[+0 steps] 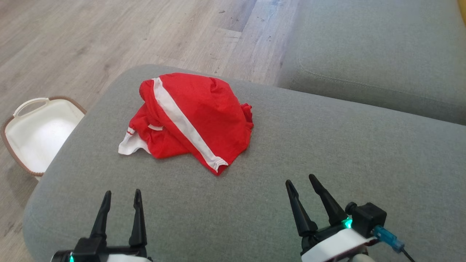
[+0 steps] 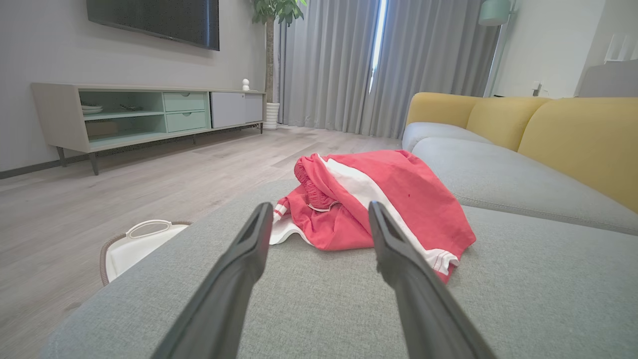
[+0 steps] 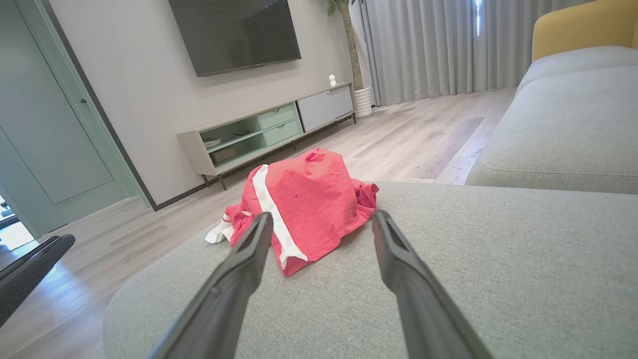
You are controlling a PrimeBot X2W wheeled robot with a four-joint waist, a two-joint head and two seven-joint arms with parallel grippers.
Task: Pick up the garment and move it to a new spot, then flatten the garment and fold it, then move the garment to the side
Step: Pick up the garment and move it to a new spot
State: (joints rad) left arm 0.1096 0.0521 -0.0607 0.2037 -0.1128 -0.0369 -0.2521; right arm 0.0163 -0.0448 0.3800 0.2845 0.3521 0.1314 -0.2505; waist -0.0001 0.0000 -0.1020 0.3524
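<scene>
Both hands low at the near edge of the grey ottoman (image 1: 309, 145): left hand (image 1: 122, 191) and right hand (image 1: 300, 179), fingers spread, nothing held. Red garment (image 1: 193, 116) with a white stripe sits bunched further in, towards the ottoman's far-left corner, well apart from both hands. Step in hand, as I read it: the first pick. Suggest coming in from both sides, pinching the top layer at two separate edges (hem corner at the stripe's end looks easiest), lifting clear so it unrolls. Off the left edge, on the floor: white basket (image 1: 40, 138), nothing visible inside. Grey sofa seat (image 1: 382, 54) behind
</scene>
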